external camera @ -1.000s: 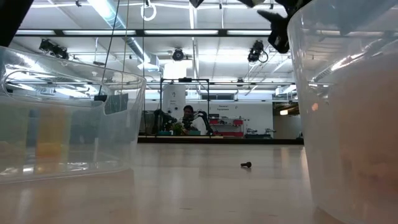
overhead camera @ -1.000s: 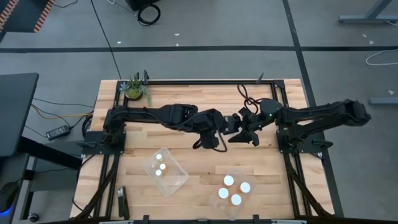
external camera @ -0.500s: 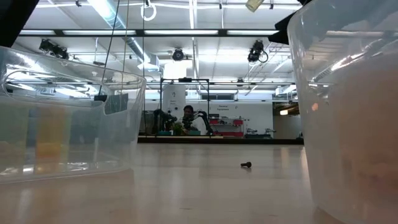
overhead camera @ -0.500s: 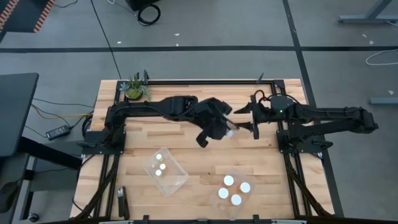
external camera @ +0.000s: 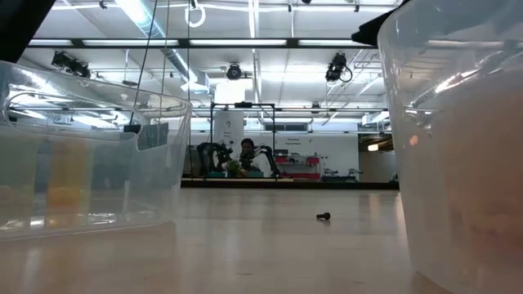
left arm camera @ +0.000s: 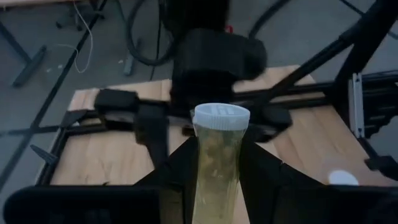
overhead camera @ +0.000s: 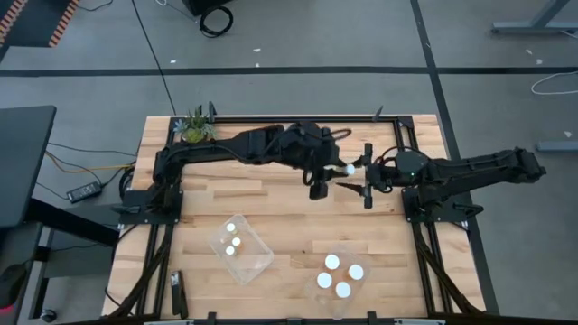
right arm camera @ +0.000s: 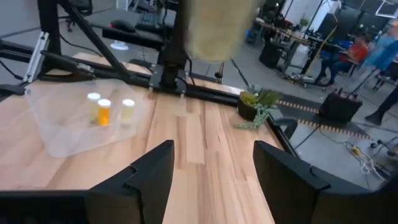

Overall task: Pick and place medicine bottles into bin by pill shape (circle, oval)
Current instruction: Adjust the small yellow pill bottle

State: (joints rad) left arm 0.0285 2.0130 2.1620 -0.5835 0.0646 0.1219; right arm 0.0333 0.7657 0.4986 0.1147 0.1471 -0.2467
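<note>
My left gripper [overhead camera: 327,173] is above the table's far middle, shut on a narrow amber medicine bottle [left arm camera: 217,165] whose white cap [overhead camera: 348,169] points toward the table's right. My right gripper [overhead camera: 365,177] is open and empty just right of that cap; the bottle [right arm camera: 217,28] shows blurred above its fingers. Three bottles stand in the left clear bin [overhead camera: 240,247]. Several stand in the right clear bin [overhead camera: 339,275]. My left gripper pinches the bottle's amber body [left arm camera: 214,180] between its two fingers [left arm camera: 261,177], one on each side. The bottle lies along the fingers, with its capped end [left arm camera: 221,116] sticking out past the fingertips. The fingers come from the table's left. The bottle is lifted clear of the table.
A green potted plant [overhead camera: 196,129] stands at the far left corner. A black frame rail [overhead camera: 289,119] runs along the far edge. The two bins fill the sides of the low view [external camera: 90,155] [external camera: 458,147]. A small dark object [external camera: 324,216] lies on the wood between them.
My left gripper has carried the bottle up and toward the far edge and the table's right, turning so the cap points right. My right gripper has drawn back toward the right and far side and has turned toward the bottle's cap.
</note>
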